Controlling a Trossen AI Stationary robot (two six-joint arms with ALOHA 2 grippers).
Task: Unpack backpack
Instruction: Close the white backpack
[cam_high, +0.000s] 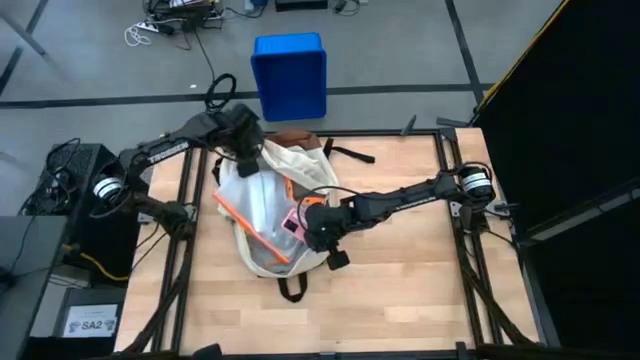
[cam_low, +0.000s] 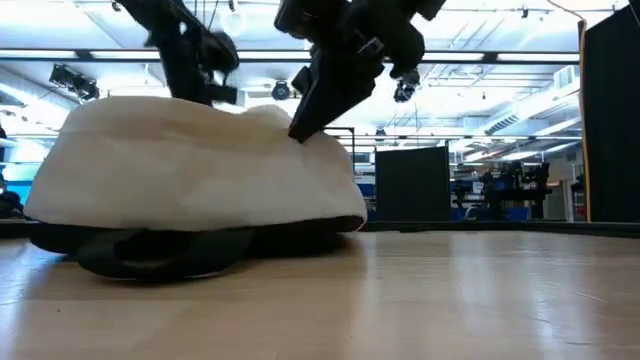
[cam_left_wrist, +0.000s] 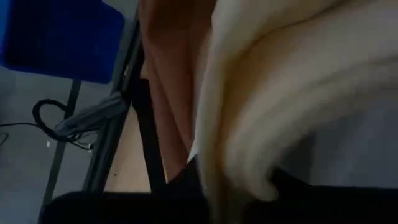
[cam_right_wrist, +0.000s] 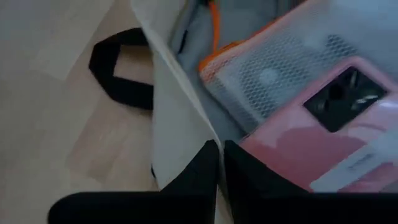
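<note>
Our right hand (cam_right_wrist: 219, 163) pinches the backpack (cam_high: 262, 205) opening's edge; our left hand's (cam_high: 243, 140) grip we cannot tell; a sign reads "SA2".

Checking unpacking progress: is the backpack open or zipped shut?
Open: the backpack gapes, showing a mesh pouch and a pink item inside.
</note>
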